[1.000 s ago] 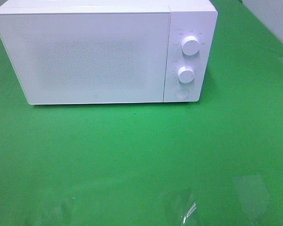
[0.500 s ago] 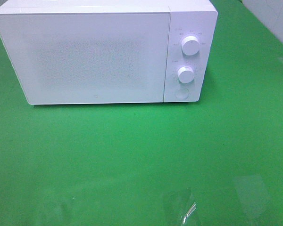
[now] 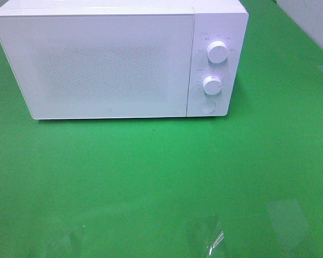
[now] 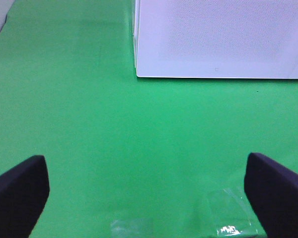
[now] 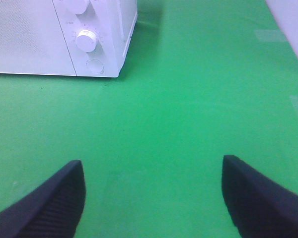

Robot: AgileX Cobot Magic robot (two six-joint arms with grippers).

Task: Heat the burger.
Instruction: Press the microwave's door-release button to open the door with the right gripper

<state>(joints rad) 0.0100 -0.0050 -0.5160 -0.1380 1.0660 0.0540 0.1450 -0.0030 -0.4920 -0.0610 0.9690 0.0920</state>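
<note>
The burger shows in no view; it may sit behind the shut door (image 3: 97,64) of the microwave (image 3: 220,24), I cannot tell. If so, I judge I must take the lower knob (image 3: 211,84) squarely and turn slowly. My left pincer (image 4: 145,171) and right pincer (image 5: 153,171) are released wide, holding nothing, over the green surface (image 3: 151,177)
</note>
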